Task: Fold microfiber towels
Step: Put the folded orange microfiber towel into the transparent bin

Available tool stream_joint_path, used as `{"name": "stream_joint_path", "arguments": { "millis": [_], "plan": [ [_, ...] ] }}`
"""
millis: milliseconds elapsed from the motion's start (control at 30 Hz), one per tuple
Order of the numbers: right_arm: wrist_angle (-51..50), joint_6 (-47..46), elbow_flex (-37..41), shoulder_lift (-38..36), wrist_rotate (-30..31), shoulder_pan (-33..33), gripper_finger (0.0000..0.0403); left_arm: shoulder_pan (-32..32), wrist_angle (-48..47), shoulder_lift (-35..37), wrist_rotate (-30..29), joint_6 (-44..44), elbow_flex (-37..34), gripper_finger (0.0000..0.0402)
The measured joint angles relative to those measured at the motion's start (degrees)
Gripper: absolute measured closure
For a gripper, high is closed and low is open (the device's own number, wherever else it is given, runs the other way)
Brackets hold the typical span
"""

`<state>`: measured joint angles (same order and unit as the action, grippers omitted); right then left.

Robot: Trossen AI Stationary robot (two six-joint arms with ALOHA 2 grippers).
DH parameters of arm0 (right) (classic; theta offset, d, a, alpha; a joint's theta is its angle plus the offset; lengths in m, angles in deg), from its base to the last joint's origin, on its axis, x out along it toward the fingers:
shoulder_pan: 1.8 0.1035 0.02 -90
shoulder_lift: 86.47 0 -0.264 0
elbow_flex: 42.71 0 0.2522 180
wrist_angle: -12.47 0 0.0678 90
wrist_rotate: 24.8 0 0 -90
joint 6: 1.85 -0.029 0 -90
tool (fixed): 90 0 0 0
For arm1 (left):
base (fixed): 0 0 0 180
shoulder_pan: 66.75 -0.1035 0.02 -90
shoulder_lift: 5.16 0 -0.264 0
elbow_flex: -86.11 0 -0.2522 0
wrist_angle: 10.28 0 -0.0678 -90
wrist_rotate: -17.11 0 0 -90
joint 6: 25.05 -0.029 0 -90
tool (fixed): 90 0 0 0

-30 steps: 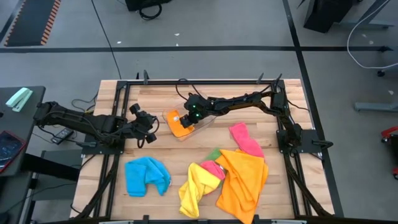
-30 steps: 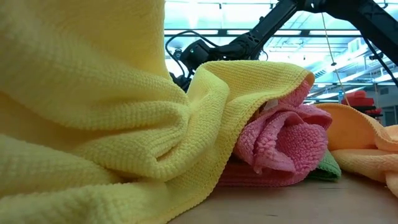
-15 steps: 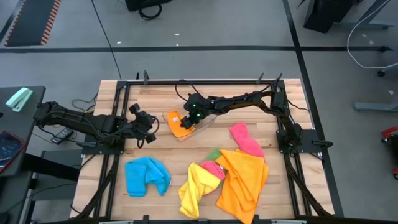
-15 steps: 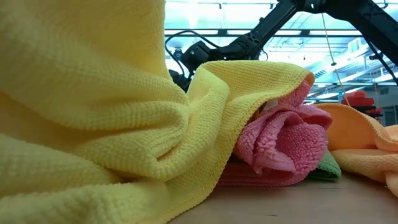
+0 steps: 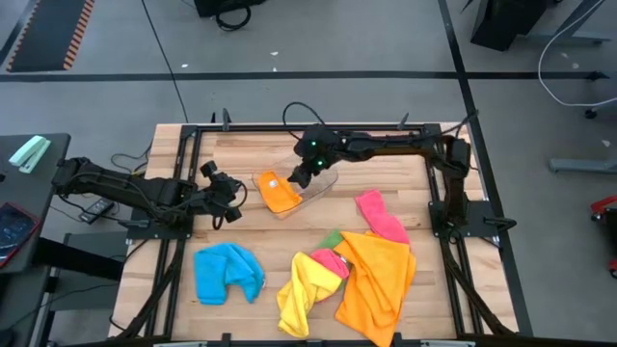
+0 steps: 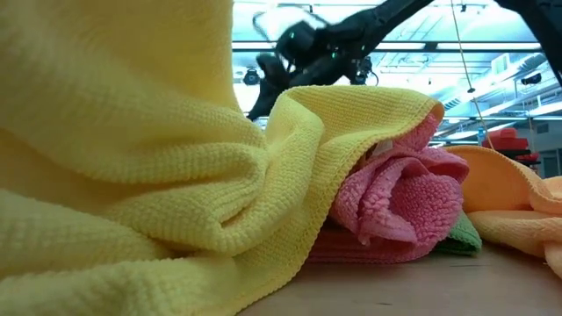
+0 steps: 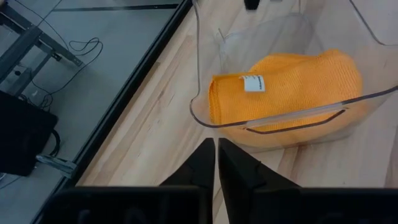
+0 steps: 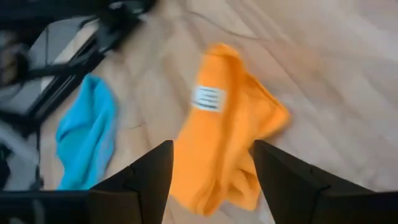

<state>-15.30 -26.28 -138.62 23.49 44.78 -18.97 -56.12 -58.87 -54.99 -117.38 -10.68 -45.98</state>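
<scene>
- Step in hand, by judgement: delivery of one folded towel complete; folded orange towel (image 5: 279,196) lying inside clear plastic tub (image 5: 323,182) near the far middle of the table (image 5: 386,169), white label uppermost.
- Right hand (image 5: 307,166) poised above the tub's far end, fingers (image 8: 146,174) spread wide, holding nothing; orange cloth visible below and between them in the right wrist view.
- Left hand (image 5: 231,200) waiting just beside the tub's near-left side, fingers (image 7: 200,167) pressed together, empty.
- Remaining work: blue towel (image 5: 228,272) crumpled alone at the near left; yellow towel (image 5: 304,291), pink towel (image 5: 331,260), a corner of green towel (image 5: 333,237) and large orange towel (image 5: 378,275) heaped together at the near middle; second pink towel (image 5: 379,214) loose beside the heap.
- Next move, by judgement: right hand back down to the orange towel in the tub, closing there; among the unfolded cloths, the isolated blue or loose pink one offering the cleanest pick.
- Obstacle: overlap within the heap, likely to drag neighbours along with any lifted corner.
- Low view about half blocked by yellow cloth; layering within the heap possibly different from its appearance above.
</scene>
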Motion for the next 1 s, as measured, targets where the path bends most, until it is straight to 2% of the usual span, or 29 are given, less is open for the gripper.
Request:
{"name": "stream_joint_path", "arguments": {
  "millis": [167, 333, 433, 533, 600, 867, 1000],
  "plan": [
    [2.8, 10.39, 0.0, -0.24, 0.68, 3.42, 0.019, 0.0, 0.34, 0.0, 0.02, -0.02, 0.0, 0.0367],
    [7.96, 26.91, 0.0, 2.3, 3.43, 4.2, 0.0218, -0.01, 0.65, -0.01, 0.07, -0.04, 0.0, 0.0374],
    [13.86, 32.97, 0.0, 4.69, 1.33, 3.76, 0.024, -0.02, 0.65, 0.0, 0.07, -0.04, 0.0, 0.0378],
    [21.89, 31.92, -0.04, 8.14, -2.91, 2.29, 0.0264, 0.0, 0.45, 0.0, 0.07, -0.02, 0.0, 0.0376],
    [23.11, 30.39, -0.04, 9.97, -3.08, 1.32, 0.028, 0.0, 0.28, 0.0, 0.07, -0.03, 0.0, 0.0373],
    [17.13, 27.16, -0.05, 12.89, 0.46, 0.95, 0.0327, -0.01, 0.21, -0.01, 0.07, -0.15, 0.0, 0.0367],
    [15.19, 27.02, -0.13, 13.37, 5.48, 2.3, 0.0345, 0.0, 0.34, -0.02, 0.05, -0.07, 0.0, 0.0374]
  ]
}}
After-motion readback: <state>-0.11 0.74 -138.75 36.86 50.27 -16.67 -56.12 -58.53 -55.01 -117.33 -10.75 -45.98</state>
